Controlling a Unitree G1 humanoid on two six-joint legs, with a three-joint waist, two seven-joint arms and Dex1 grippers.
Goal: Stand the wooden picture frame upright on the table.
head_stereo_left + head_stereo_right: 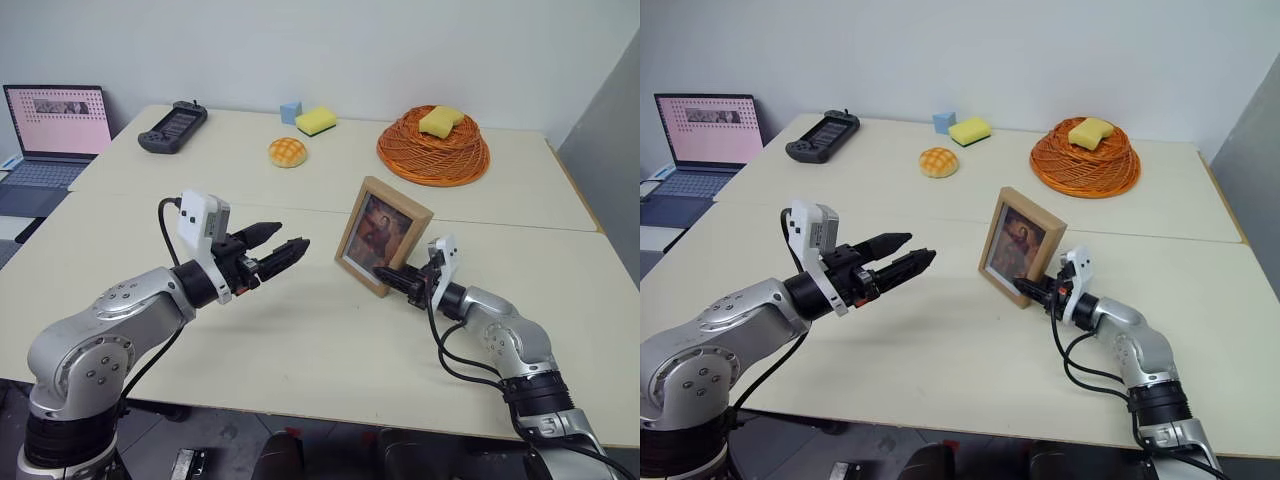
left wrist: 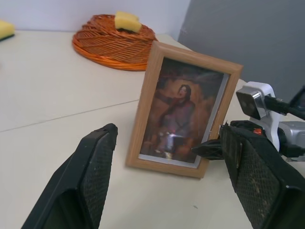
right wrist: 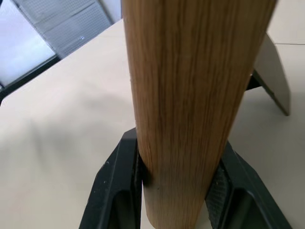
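Note:
The wooden picture frame (image 1: 382, 236) is held tilted near the middle of the table (image 1: 300, 340), its reddish portrait facing me. My right gripper (image 1: 392, 274) is shut on the frame's lower right edge; in the right wrist view both black fingers (image 3: 119, 186) press the light wood (image 3: 186, 95), and the fold-out stand (image 3: 274, 71) shows behind. My left gripper (image 1: 282, 243) hovers open to the left of the frame, fingers pointing toward it with nothing between them. In the left wrist view the frame (image 2: 183, 109) sits between the two spread fingers (image 2: 93, 171).
An orange woven basket (image 1: 433, 150) with a yellow sponge is at the back right. A bread bun (image 1: 287, 152), a yellow sponge (image 1: 316, 121), a blue block (image 1: 290, 111) and a black handheld console (image 1: 172, 127) lie at the back. A laptop (image 1: 55, 130) sits far left.

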